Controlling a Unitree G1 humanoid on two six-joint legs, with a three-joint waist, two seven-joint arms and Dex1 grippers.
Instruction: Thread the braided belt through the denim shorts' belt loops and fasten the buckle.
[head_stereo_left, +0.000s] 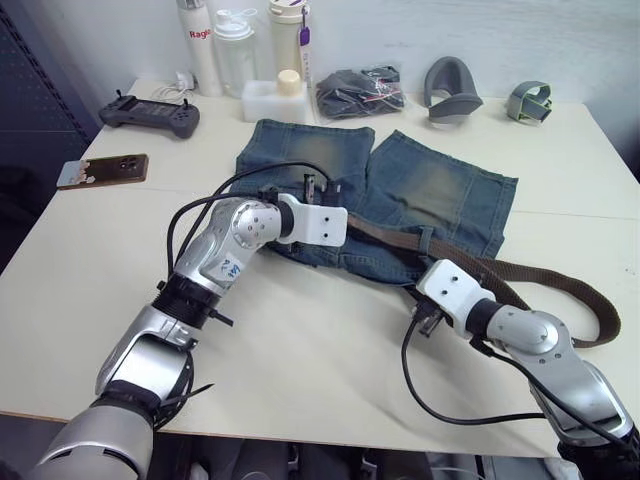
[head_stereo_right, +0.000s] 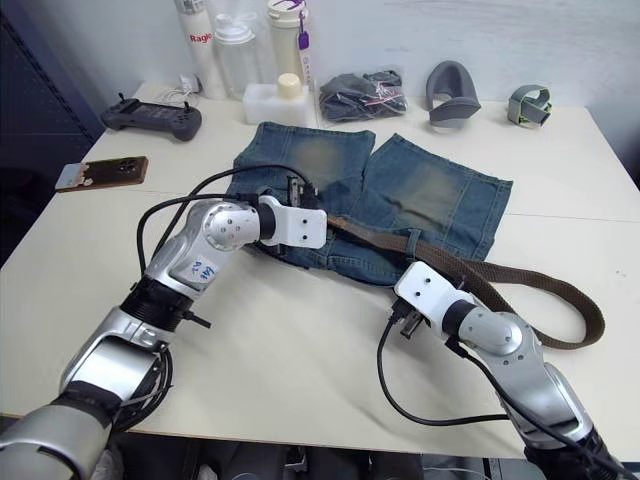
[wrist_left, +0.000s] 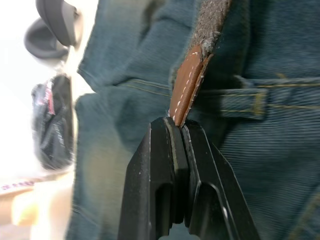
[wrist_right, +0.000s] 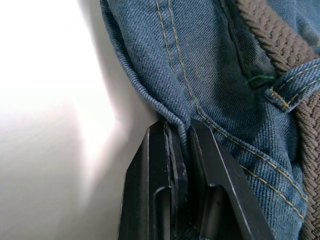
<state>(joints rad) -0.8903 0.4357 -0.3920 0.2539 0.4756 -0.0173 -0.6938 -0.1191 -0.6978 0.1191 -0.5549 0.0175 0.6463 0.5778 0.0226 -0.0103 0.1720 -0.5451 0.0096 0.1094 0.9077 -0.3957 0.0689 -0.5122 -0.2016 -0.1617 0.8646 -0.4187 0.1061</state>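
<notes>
Right gripper (wrist_right: 182, 131) pinches denim shorts (wrist_right: 210, 60); left gripper (wrist_left: 177, 125) clamps braided belt (wrist_left: 187, 87), threading; next loop needs alignment.

Cream surface (head_stereo_left: 300, 360) carries denim shorts (head_stereo_left: 420, 190) mid-surface. Relative to the shorts: braided belt (head_stereo_left: 560, 285) trails off their right side, black controller (head_stereo_left: 150, 115) and phone (head_stereo_left: 103, 170) to the left, bottles (head_stereo_left: 235, 45) and dark bag (head_stereo_left: 360, 92) behind.
</notes>
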